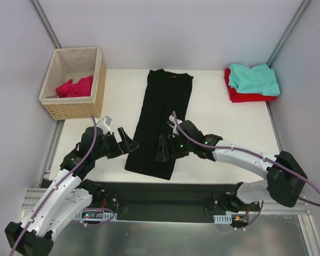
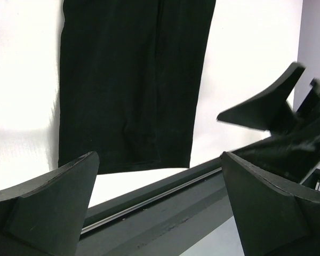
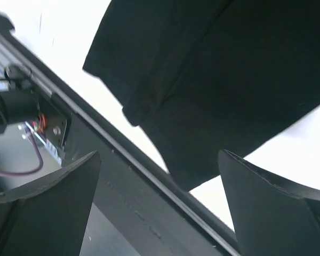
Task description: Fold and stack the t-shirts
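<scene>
Jaws on both arms stand wide apart, nothing held. Left gripper (image 1: 120, 140) hovers just beside the left edge of the black t-shirt (image 1: 162, 114), near its hem. Right gripper (image 1: 168, 137) is over the near part of that shirt; contact cannot be confirmed. The black t-shirt lies flat mid-table (image 1: 224, 128) as a long narrow strip, hem close to the near edge, collar at the far edge. Far left, a pink t-shirt (image 1: 74, 87) lies crumpled inside the wicker basket (image 1: 98, 88). Far right, a teal t-shirt (image 1: 254, 78) rests folded on a red t-shirt (image 1: 245, 97).
</scene>
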Tool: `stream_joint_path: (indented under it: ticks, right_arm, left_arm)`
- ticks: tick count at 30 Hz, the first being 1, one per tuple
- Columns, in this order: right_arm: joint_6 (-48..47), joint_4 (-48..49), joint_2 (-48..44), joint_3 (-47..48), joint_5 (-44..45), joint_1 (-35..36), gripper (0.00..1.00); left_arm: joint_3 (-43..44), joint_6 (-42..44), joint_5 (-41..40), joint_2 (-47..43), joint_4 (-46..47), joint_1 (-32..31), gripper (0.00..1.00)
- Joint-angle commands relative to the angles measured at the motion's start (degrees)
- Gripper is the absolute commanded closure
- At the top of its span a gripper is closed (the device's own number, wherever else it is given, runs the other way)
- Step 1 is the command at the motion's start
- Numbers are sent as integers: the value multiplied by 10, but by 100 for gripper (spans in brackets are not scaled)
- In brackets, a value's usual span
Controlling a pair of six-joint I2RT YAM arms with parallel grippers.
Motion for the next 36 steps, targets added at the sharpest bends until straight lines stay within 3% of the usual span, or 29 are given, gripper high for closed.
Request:
stream_joint_path:
  ticks: [1, 16, 36]
  right_arm:
    - [31, 20, 25, -10, 43, 51, 4]
    - [79, 121, 125, -68, 36, 82, 4]
    - [81, 5, -66, -189, 124, 46, 4]
  left_arm:
    - [-5, 3, 5, -6, 14, 5, 1]
    - [-11, 8, -4, 6, 14, 5, 1]
    - [-10, 8, 14, 48, 43, 5, 1]
